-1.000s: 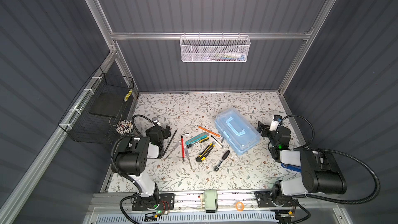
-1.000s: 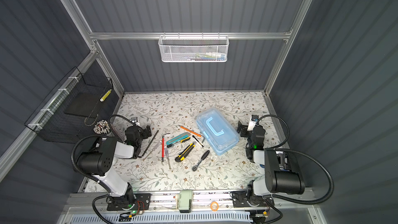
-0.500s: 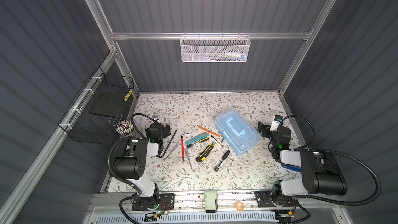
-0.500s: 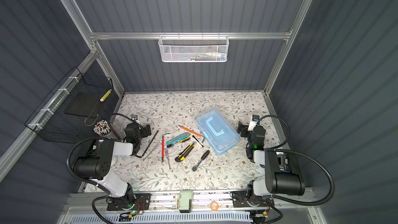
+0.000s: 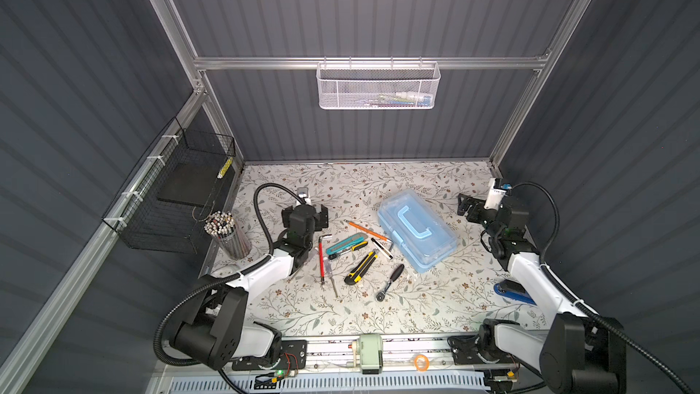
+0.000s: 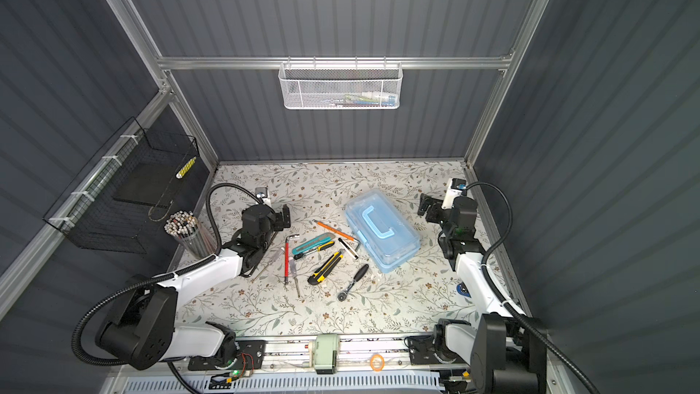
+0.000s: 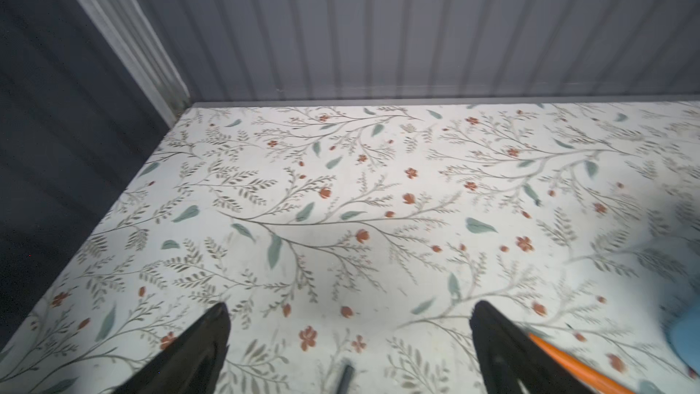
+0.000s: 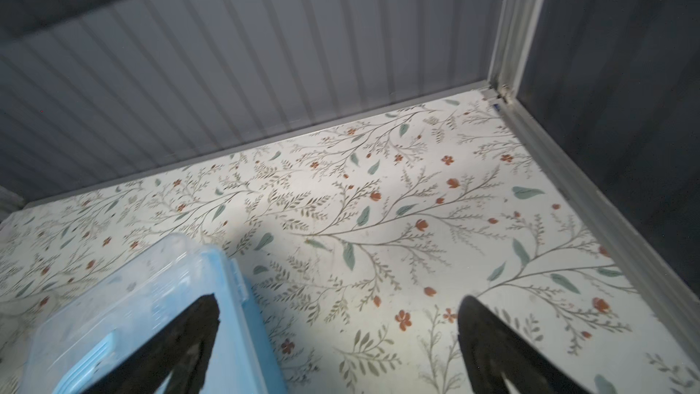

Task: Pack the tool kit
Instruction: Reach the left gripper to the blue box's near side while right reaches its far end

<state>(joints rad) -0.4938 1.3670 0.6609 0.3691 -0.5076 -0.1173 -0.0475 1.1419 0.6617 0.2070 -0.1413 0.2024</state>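
1. Packing looked unstarted: the tool kit box (image 5: 416, 229) sat closed, right of centre in both top views, with loose tools (image 5: 360, 259) scattered just left of it on the surface (image 5: 435, 308).
2. The left end effector (image 7: 350, 307) and the right end effector (image 8: 341, 299) both gaped wide and empty.
3. The next move probably called for opening the lid.

The left arm (image 5: 265, 271) and right arm (image 5: 530, 274) wear white shells between bulky black joint housings. A black ribbed conduit (image 5: 257, 204) runs to each wrist behind the fingers (image 7: 197, 354), which are matte black tapering wedges. A small white block (image 5: 495, 195) sits behind them.
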